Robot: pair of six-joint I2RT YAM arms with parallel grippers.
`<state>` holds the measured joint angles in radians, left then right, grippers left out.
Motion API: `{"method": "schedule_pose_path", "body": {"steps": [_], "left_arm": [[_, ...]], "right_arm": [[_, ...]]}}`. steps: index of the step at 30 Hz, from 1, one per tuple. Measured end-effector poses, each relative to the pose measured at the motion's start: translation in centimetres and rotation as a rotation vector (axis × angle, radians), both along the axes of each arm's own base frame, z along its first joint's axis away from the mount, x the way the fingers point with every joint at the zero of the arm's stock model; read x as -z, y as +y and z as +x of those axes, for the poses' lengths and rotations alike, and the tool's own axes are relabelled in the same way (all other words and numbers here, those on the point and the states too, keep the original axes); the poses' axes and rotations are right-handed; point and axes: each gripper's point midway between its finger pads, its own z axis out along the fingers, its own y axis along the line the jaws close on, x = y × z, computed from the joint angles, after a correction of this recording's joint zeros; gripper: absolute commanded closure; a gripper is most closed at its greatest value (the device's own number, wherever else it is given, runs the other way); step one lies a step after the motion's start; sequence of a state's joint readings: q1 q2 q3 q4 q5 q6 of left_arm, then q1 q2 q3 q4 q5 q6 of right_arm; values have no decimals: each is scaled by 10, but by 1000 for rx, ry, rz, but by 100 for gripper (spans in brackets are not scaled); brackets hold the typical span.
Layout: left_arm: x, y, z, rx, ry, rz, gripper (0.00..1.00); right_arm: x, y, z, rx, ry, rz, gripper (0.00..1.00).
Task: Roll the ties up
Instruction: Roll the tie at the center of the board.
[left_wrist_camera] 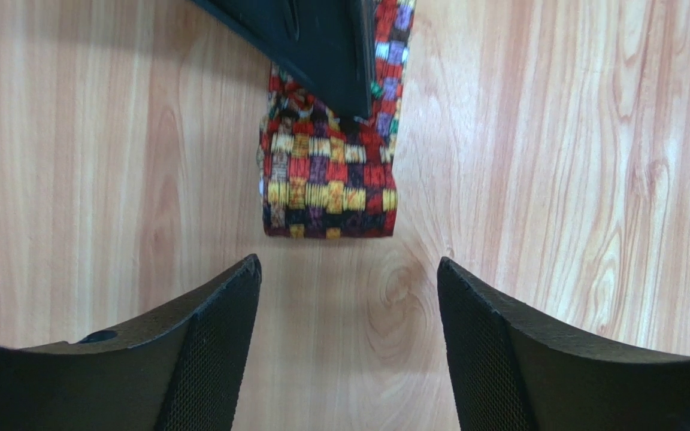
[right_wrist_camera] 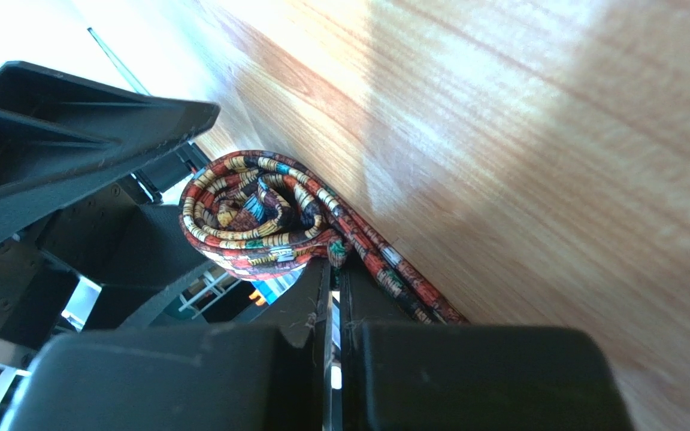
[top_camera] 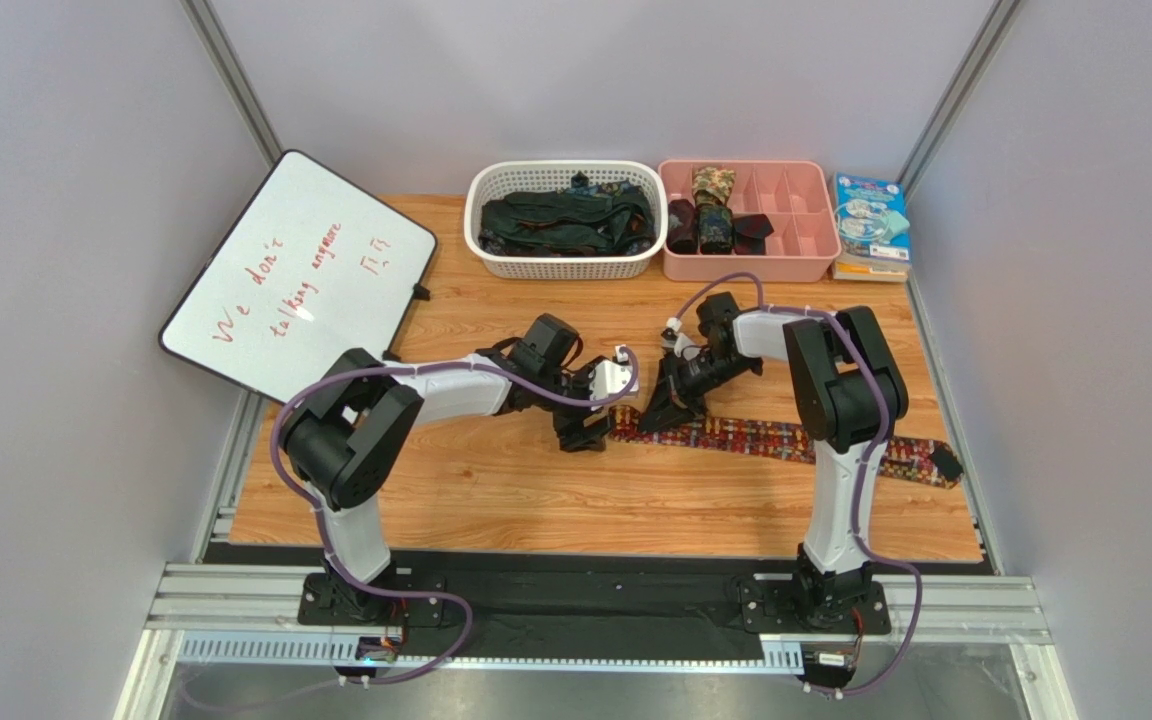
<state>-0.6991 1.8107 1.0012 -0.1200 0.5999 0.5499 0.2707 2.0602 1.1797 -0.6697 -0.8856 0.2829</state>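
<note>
Light wood forms the tabletop (top_camera: 462,495), on which the patterned tie (top_camera: 778,438), woven in red, orange, yellow and green, lies flat in a band running from the centre toward the right edge. The tie's left end is wound into a small loose coil (right_wrist_camera: 250,211); the rest is unrolled and its dark far end lies near the right edge of the tabletop. The right pincer (right_wrist_camera: 332,265) is closed, fingers pressed together, and its tips pinch the fabric at the base of the coil, where the flat band leaves it. The left pincer (left_wrist_camera: 349,269) stands wide, with both fingers clear of the fabric; the rolled end sits just ahead of the gap between them, not touching either finger. In the left wrist view, the tip of one right finger bears on the top of the tie just behind the rolled end. In the top view, both arms reach inward and the two pincers meet near the middle of the tabletop at the tie's left end. Along the far edge stand a white basket (top_camera: 489,263) holding dark ties (top_camera: 560,222) in a loose heap and, just beside it to the right, a pink tray (top_camera: 800,195) with compartments, one of which holds a camouflage roll (top_camera: 713,188). A whiteboard (top_camera: 297,278) lies at the far left corner.
</note>
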Motion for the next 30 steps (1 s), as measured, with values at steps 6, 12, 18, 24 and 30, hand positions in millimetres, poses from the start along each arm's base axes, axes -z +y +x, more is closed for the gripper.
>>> {"method": "schedule_pose_path", "body": {"steps": [6, 12, 18, 24, 30], "left_arm": [[-14, -19, 7, 11, -38, -91, 11], [0, -38, 0, 47, -54, -92, 35], [6, -46, 6, 54, -77, -57, 77], [5, -46, 4, 72, -92, -52, 89], [5, -46, 4, 79, -99, -52, 91]], "right_arm": [[0, 0, 0, -14, -5, 12, 100], [0, 1, -1, -27, -14, 30, 100], [-2, -1, -5, -61, -22, 32, 92], [-14, -19, 7, -138, -130, -39, 61], [-39, -52, 31, -135, -240, -92, 54]]}}
